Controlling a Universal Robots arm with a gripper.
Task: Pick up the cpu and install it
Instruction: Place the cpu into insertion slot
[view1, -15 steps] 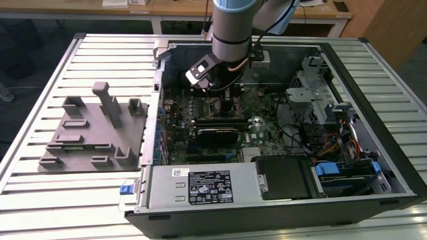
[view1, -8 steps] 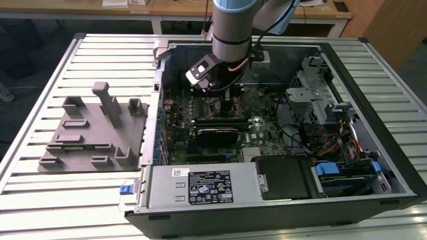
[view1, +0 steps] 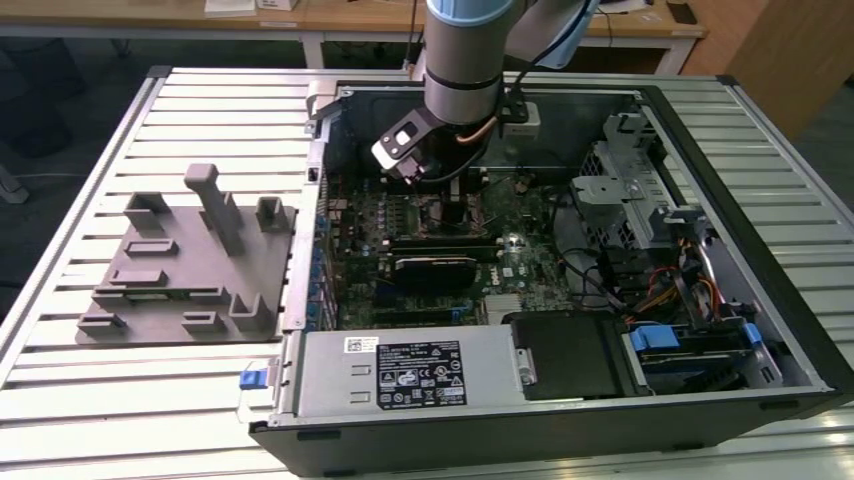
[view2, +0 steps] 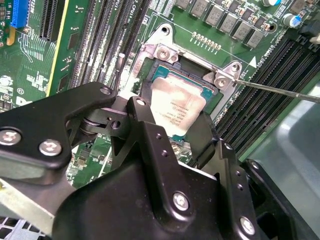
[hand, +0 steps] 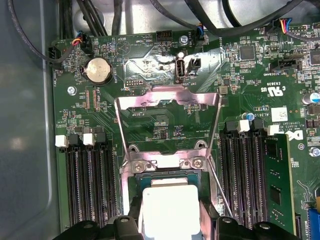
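Pincer (view2: 172, 122) open astride one cpu (view2: 177, 97) at one open socket (view2: 160, 52), one motherboard (hand: 240, 75) beneath

Shiny metal cpu (view2: 176, 106), matt black pincer (view2: 169, 117)

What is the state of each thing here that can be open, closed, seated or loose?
computer case: open, side panel off.
load plate: raised, open.
socket lever: released, unlatched.
cpu: flat within the socket, uncovered; seated or loose, cannot tell.
memory module: seated in its slot.
gripper: low over the socket, astride the cpu.
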